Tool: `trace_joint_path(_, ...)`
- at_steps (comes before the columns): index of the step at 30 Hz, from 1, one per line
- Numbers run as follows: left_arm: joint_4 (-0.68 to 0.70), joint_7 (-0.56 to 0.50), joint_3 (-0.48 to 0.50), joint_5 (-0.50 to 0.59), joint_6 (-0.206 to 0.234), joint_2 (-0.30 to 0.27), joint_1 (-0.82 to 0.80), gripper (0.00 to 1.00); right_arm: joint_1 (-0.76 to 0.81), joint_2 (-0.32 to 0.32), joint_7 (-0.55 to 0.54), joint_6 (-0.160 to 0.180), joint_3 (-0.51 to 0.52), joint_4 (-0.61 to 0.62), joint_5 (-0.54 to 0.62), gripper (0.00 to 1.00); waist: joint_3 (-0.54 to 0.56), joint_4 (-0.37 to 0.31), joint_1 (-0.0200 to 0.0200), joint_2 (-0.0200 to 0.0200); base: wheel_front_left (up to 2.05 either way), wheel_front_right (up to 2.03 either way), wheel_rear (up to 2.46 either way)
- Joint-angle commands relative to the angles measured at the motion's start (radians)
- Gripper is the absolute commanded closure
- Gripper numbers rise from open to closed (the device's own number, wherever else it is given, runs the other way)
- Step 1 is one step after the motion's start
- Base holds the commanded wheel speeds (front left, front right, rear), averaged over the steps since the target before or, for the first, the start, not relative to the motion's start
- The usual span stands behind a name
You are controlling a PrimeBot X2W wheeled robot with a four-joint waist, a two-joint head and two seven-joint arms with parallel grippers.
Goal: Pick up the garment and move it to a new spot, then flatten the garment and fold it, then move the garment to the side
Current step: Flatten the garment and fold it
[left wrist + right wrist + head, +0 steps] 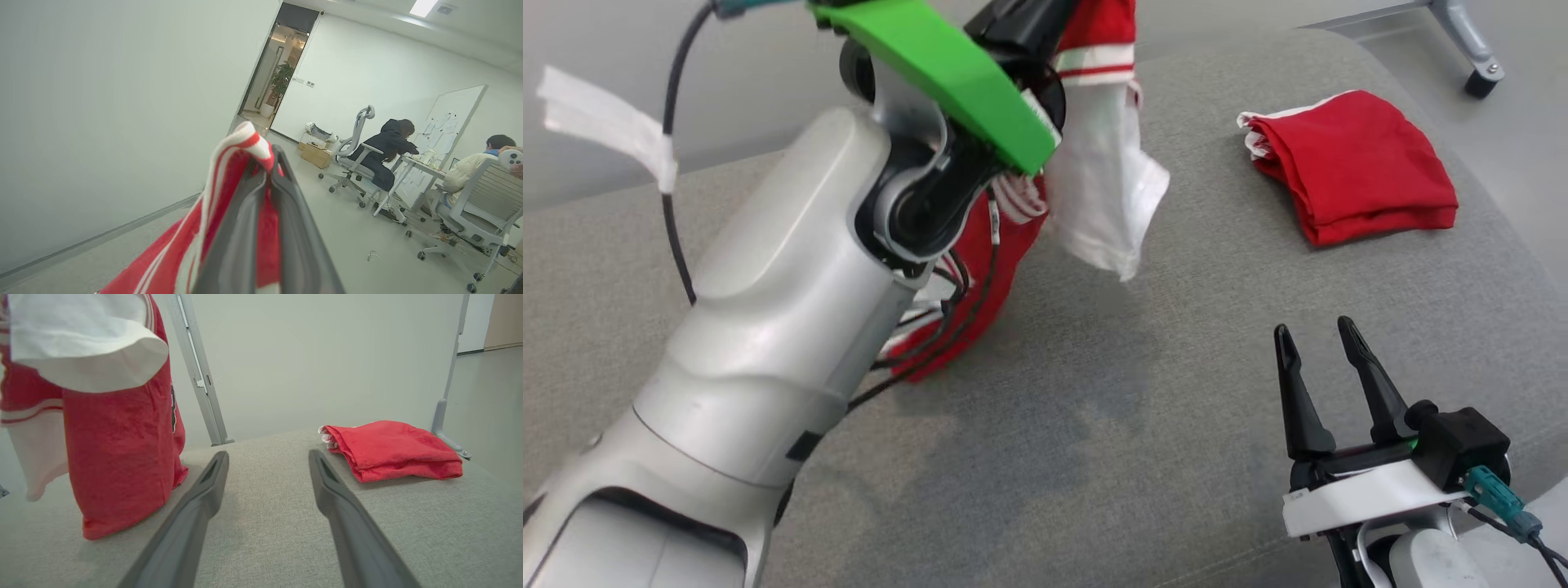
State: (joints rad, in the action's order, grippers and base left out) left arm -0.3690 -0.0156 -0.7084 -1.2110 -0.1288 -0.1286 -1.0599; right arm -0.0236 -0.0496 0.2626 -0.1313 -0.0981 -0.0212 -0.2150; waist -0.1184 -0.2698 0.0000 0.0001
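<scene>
Hanging garment half-hidden by left forearm — folded cloth apart.

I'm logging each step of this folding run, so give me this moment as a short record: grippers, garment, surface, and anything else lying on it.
left gripper: shut on the red and white garment, raised
red and white garment: hanging from the left gripper, lower end down on the grey padded surface
right gripper: open, empty, low over the surface
folded red garment: lying on the surface at its far right, apart from both grippers
task stage: garment picked up, not yet flattened
</scene>
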Motion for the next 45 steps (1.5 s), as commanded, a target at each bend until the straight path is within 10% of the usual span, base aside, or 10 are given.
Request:
trace_joint_path(1,-0.003,-0.010,-0.001,0.014,-0.003,-0.003,-0.034,1.00,0.011,-0.002,0.003,0.001,0.005,0.000,-0.006,0.00,0.032,-0.046,0.0000,-0.0001,0.00,0.00,0.00)
trace_joint_path(11,-0.053,-0.002,-0.014,0.072,-0.003,-0.037,-0.269,1.00,0.054,-0.001,0.003,0.001,0.038,0.006,-0.015,0.00,0.029,-0.039,0.0000,-0.0001,0.00,0.00,0.00)
trace_joint_path(26,-0.087,0.114,-0.065,-0.095,-0.004,-0.331,0.278,1.00,0.020,-0.002,0.003,0.001,0.044,0.012,0.037,0.00,-0.038,0.128,0.0000,-0.0001,0.00,0.00,0.00)
trace_joint_path(40,-0.262,0.266,-0.087,-0.073,-0.004,-0.433,0.329,1.00,-0.007,-0.002,0.003,0.001,0.002,-0.029,0.034,0.00,-0.075,0.135,0.0000,-0.0001,0.00,0.00,0.00)
trace_joint_path(41,-0.274,0.270,-0.084,-0.075,-0.004,-0.437,0.331,0.86,-0.005,-0.002,0.003,0.001,0.001,-0.033,0.032,0.00,-0.075,0.134,0.0000,-0.0001,0.00,0.00,0.00)
trace_joint_path(42,-0.283,0.274,-0.080,-0.081,-0.004,-0.437,0.334,0.33,-0.005,-0.002,0.003,0.001,0.000,-0.037,0.031,0.00,-0.075,0.133,0.0000,-0.0001,0.00,0.00,0.00)
trace_joint_path(43,-0.293,0.275,-0.071,-0.090,-0.004,-0.438,0.335,0.00,-0.005,-0.002,0.003,0.001,-0.001,-0.039,0.030,0.00,-0.075,0.133,0.0000,-0.0001,0.00,0.00,0.00)
trace_joint_path(45,-0.313,0.279,-0.048,-0.089,-0.004,-0.445,0.335,0.00,-0.006,-0.002,0.003,0.001,-0.002,-0.046,0.024,0.00,-0.072,0.132,0.0000,-0.0001,0.00,0.00,0.00)
